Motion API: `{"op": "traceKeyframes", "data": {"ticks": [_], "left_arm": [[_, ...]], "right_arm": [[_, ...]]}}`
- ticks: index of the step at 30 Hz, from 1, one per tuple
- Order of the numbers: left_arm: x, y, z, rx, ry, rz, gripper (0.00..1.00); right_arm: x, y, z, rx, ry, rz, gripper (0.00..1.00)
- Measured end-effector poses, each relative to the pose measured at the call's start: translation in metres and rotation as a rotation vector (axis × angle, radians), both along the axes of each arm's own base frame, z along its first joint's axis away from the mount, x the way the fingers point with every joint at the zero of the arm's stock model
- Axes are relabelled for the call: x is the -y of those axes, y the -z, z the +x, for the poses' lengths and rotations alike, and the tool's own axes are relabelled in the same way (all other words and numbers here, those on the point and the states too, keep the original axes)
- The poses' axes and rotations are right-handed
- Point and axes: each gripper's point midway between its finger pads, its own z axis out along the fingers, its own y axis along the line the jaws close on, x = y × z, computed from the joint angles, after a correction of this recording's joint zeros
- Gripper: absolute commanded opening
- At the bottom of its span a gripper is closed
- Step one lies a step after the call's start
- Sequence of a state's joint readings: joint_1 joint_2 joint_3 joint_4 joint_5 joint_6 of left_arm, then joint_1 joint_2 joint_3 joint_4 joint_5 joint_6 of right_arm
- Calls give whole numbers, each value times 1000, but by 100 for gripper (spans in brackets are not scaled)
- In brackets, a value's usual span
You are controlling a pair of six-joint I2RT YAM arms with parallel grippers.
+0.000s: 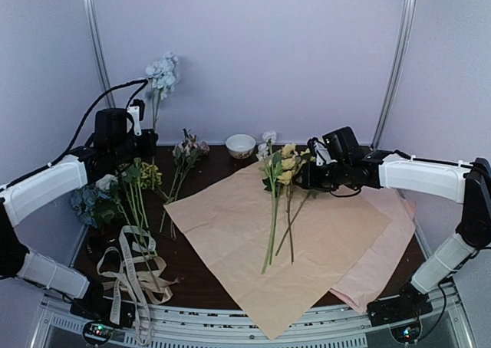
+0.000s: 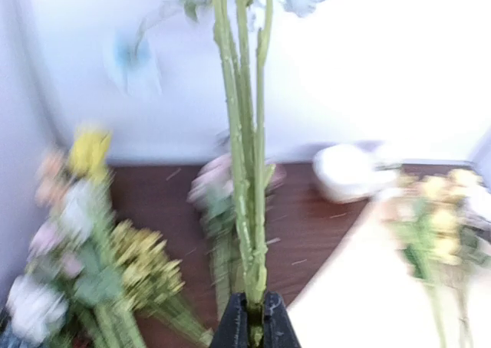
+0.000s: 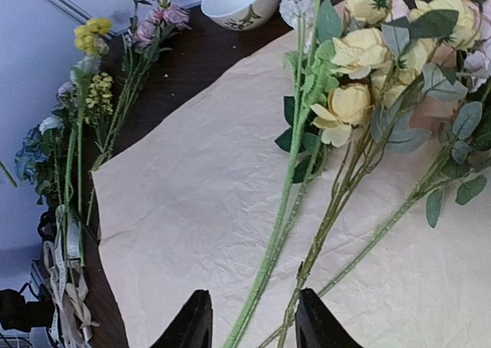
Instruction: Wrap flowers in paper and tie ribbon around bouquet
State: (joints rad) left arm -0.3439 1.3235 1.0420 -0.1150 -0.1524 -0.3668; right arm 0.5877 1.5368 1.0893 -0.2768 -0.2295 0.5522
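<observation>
Your top view: high behind arm bases, looking down and forward over whole table to back wall. Your left wrist view: close, blurred, looking up along flower stems toward that wall. Your right wrist view: low over paper, facing left across table. All three share white bowl at back edge.

A large, crinkled peach-tan paper sheet lies mid-table. On it lie green-stemmed yellow-bloomed artificial flowers, with their blooms toward its back edge. Behind it sits a small white ceramic bowl. A plain pink sheet lies under its right edge. To its left lie loose mixed-bloom stems, with pale blue-bloomed stems upright behind them. A cream-white lettered ribbon lies off its left front.
</observation>
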Motion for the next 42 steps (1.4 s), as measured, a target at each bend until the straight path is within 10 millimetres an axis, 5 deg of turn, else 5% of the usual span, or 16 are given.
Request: {"op": "traceKeyframes", "data": {"ticks": [3, 8, 15, 18, 22, 24, 26, 29, 36, 42], "left_arm": [[66, -55, -27, 198, 241, -63, 0], [148, -114, -71, 391, 565, -241, 0], [241, -119, -116, 401, 880, -454, 0], [268, -115, -130, 367, 966, -502, 0], [273, -117, -129, 363, 972, -531, 0], [271, -125, -130, 374, 976, -555, 5], [272, -124, -128, 362, 963, -559, 35], [274, -117, -123, 320, 928, -533, 62], [248, -91, -75, 179, 700, -395, 69], [177, -7, -16, -65, 383, -209, 69]], "right_arm": [[-15, -31, -3, 82, -77, 77, 42], [-66, -91, -34, 250, -302, 234, 50], [-134, -168, -84, 436, -580, 440, 54], [-146, -186, -81, 480, -596, 475, 37], [-151, -193, -78, 493, -606, 497, 0], [-149, -194, -75, 495, -585, 497, 0], [-146, -194, -70, 501, -554, 496, 0], [-138, -180, -64, 465, -498, 480, 0], [-88, -82, -29, 220, -262, 347, 0], [-54, -7, -34, -5, -129, 243, 0]]}}
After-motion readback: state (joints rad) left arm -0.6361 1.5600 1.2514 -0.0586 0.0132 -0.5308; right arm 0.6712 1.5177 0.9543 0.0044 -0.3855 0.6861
